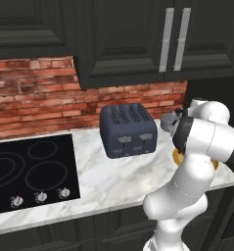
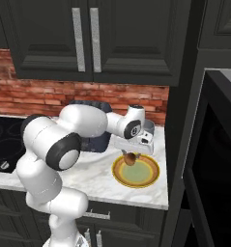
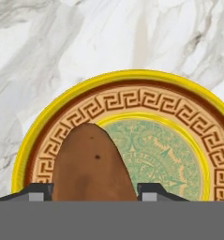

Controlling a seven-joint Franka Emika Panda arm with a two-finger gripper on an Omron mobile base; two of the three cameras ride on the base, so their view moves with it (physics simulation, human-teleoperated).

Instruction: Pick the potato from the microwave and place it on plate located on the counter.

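Observation:
My gripper [image 2: 130, 155] is shut on the potato [image 2: 130, 159], a small brown lump that hangs over the left part of the plate [image 2: 145, 173]. In the hand view the potato [image 3: 90, 161] stands between my two dark fingertips [image 3: 38, 191], with the gripper [image 3: 93, 192] right over the plate [image 3: 132, 77], whose yellow rim, patterned band and pale green centre lie just beneath. The plate rests on the marble counter [image 2: 95, 176] near its right end. A sliver of the plate's rim [image 1: 176, 157] peeks out behind my arm. The microwave [image 2: 218, 144] stands to the right with its door swung open.
A dark blue-grey toaster [image 1: 128, 130] stands on the counter [image 1: 118, 179] behind and left of the plate. A small grey pot [image 1: 170, 120] sits near the brick wall. The black cooktop [image 1: 30, 171] lies far left. Black cabinets hang overhead.

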